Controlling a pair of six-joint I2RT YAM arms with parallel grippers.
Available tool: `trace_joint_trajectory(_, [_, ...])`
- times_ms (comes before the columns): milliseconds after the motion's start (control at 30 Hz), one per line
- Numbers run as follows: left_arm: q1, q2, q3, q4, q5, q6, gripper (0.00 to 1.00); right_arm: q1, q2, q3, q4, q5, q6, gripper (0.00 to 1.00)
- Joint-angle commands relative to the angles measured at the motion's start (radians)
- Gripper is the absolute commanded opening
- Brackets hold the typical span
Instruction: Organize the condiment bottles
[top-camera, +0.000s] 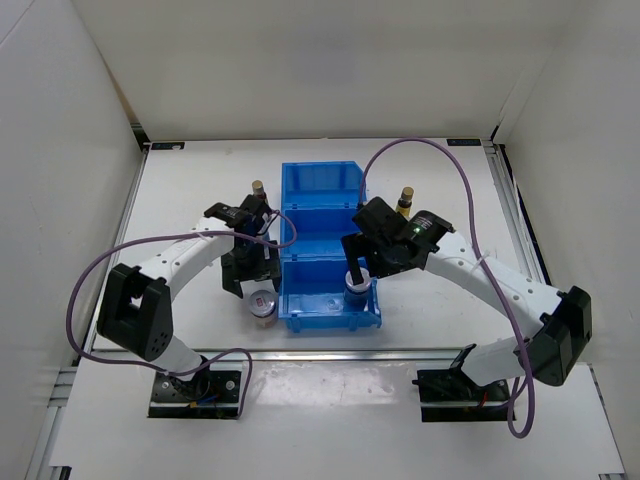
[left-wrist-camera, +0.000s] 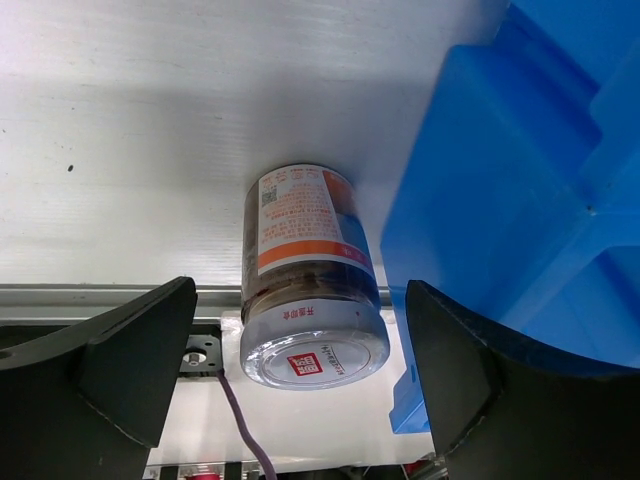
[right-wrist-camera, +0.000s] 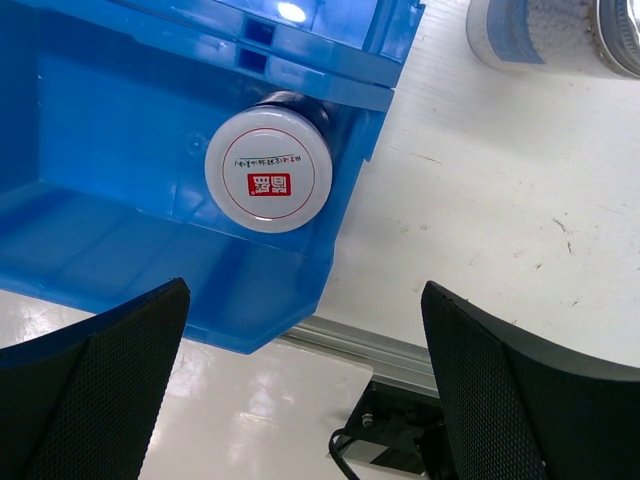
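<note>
The left jaws are standing spread either side of a squat orange-labelled jar (left-wrist-camera: 312, 345), not touching it, as it is sitting upright on the surface (left-wrist-camera: 120, 150) just beside the blue bin (left-wrist-camera: 520, 200). The right jaws are hanging spread above a white-lidded jar (right-wrist-camera: 268, 168) in the bin's near compartment.

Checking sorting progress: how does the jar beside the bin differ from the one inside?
The table jar stands outside the blue bin, left of it; the bin jar sits in the near compartment. The open left gripper frames the table jar; the bin jar sits off-centre from the right gripper. Both are upright, lids red-marked.
</note>
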Motion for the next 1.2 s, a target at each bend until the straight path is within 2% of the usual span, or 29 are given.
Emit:
trace_joint_trajectory(0, [-0.005, -0.002, 0.031, 0.024, 0.035, 0.022, 0.96, 0.003, -0.008, -0.005, 0.007, 0.022, -0.009, 1.0])
trace_joint_trajectory(533, [-0.005, -0.013, -0.041, 0.005, 0.063, 0.059, 0.88, -0.006, 0.029, 0.023, 0.007, 0.022, -0.018, 1.0])
trace_joint_trajectory(633, [-0.005, -0.035, -0.064, 0.005, 0.063, 0.041, 0.83, -0.006, 0.029, 0.032, 0.007, 0.031, -0.028, 1.0])
trace_joint_trajectory(867, [-0.005, -0.102, -0.096, -0.004, 0.081, 0.022, 0.61, -0.016, 0.029, 0.041, -0.002, 0.042, -0.028, 1.0])
trace_joint_trajectory(900, [-0.005, -0.116, -0.096, -0.004, 0.081, 0.022, 0.5, -0.016, 0.029, 0.041, -0.002, 0.042, -0.028, 1.0])
trace_joint_trajectory(1000, [-0.005, -0.142, -0.086, -0.015, 0.072, 0.004, 0.35, -0.016, 0.029, 0.041, -0.011, 0.042, -0.028, 1.0])
trace_joint_trajectory(1167, [-0.005, -0.176, -0.052, -0.047, 0.026, -0.005, 0.36, -0.016, 0.019, 0.041, -0.011, 0.042, -0.018, 1.0])
